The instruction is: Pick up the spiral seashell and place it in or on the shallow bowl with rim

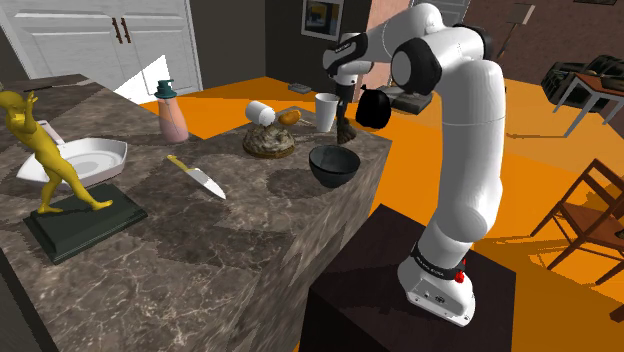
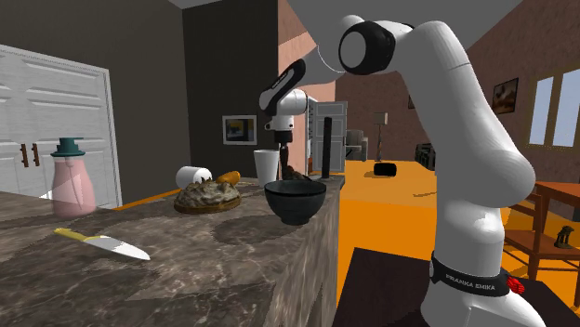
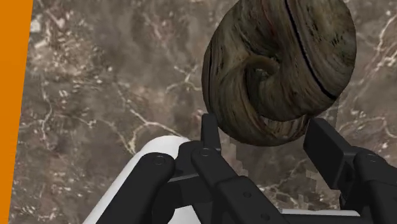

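The spiral seashell (image 3: 280, 70), brown with a wood-like grain, sits between my gripper's (image 3: 264, 130) two black fingers, which press its lower sides. In the shoulder view the seashell (image 1: 347, 131) is at the far edge of the marble counter (image 1: 230, 240), right under the gripper (image 1: 345, 115); I cannot tell whether it rests on the counter or is lifted. A white shallow bowl with a rim (image 1: 97, 157) lies at the shoulder view's left, beside a yellow figurine (image 1: 45, 150). In the second exterior view the gripper (image 2: 284, 160) hangs behind a dark bowl (image 2: 296, 200).
A dark deep bowl (image 1: 334, 165) stands just in front of the shell. A white cup (image 1: 326, 110), a brown lumpy heap on a plate (image 1: 268, 141), a pink dispenser bottle (image 1: 171, 112) and a knife (image 1: 198, 177) share the counter. A black pot (image 1: 375, 108) is behind the arm.
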### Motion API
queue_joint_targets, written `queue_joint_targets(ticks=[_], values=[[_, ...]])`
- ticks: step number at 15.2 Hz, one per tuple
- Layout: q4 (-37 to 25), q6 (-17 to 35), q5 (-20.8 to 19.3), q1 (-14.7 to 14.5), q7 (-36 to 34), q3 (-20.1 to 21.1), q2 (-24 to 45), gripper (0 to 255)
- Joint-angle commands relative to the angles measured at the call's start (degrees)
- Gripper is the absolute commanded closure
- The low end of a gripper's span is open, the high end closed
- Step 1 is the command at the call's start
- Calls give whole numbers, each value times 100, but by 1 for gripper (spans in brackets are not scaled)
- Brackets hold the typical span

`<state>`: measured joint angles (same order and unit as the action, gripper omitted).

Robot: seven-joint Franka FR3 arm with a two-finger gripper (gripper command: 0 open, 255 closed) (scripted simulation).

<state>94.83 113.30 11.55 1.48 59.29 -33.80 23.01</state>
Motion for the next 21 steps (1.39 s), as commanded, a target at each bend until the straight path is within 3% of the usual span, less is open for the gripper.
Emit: queue_joint_targets(ticks=[1,10,11,14,18,21], values=[[-56,-122,-41,-10,-19,-19,-54,255],[-415,-588,-131,-6,-59,-68,-186,255],[-415,-588,-131,-6,-59,-68,-186,0],[-735,-1057,-125,167,1700,377,108,0],[-640,-1460,-458,169,3915,884,139,0],[-462,-1310,-479,171,3979,922,123,0]])
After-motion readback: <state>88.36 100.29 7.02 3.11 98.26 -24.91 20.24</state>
